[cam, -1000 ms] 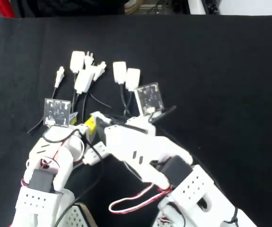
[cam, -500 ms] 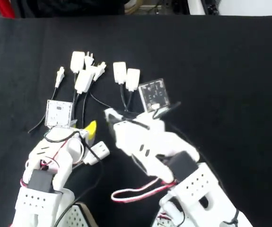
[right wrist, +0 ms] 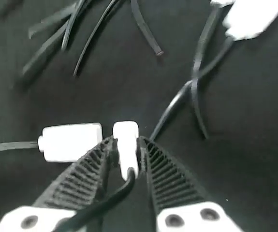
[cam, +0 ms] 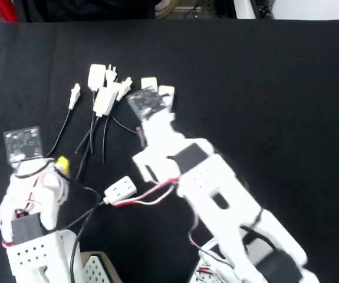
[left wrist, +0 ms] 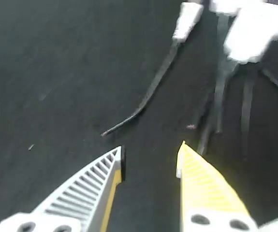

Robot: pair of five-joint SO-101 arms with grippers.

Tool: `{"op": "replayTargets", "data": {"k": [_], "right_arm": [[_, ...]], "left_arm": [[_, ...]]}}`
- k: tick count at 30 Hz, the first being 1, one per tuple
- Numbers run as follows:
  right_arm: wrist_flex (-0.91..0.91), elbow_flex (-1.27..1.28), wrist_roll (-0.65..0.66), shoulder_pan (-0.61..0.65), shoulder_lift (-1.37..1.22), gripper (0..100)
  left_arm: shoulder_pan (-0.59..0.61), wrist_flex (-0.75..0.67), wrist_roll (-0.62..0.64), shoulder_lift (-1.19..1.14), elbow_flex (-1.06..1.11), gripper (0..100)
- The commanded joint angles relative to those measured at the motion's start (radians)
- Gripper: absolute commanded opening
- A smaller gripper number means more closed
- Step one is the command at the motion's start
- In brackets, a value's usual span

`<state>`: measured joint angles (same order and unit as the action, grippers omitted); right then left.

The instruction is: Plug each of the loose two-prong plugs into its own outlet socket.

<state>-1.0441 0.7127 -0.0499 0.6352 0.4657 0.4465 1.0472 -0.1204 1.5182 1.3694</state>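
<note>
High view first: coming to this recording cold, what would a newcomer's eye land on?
The right gripper, black and ribbed, is clamped on a small white two-prong plug with a black cord, at the scatter of white plugs on the black cloth. Next come the left gripper, one white finger and one yellow, open over bare cloth, and the white outlet block lying between the two arms.

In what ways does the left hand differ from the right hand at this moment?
The left hand is open and empty; the right hand is shut on a white plug. The left hand has one yellow finger and one white one; the right hand's fingers are black. Both have ribbed fingers and hang over the black table.
</note>
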Motion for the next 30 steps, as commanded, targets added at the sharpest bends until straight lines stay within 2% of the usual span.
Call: {"op": "replayTargets", "data": {"k": [1, 10, 17, 24, 30], "right_arm": [[0.011, -0.079, 0.052, 0.061, -0.081, 1.2], [0.052, -0.081, 0.064, 0.155, -0.145, 1.2], [0.104, -0.085, 0.060, 0.160, -0.228, 1.2], [0.121, -0.090, 0.060, 0.160, -0.248, 1.2], [0.114, -0.090, -0.003, 0.160, -0.248, 1.2]], "left_arm": [[0.067, 0.009, -0.037, 0.009, -0.001, 20], [0.170, 0.003, -0.137, 0.009, 0.087, 20], [0.191, 0.009, -0.204, 0.009, 0.133, 20], [0.182, 0.009, -0.206, 0.009, 0.137, 20], [0.182, 0.009, -0.206, 0.009, 0.139, 20]]}}
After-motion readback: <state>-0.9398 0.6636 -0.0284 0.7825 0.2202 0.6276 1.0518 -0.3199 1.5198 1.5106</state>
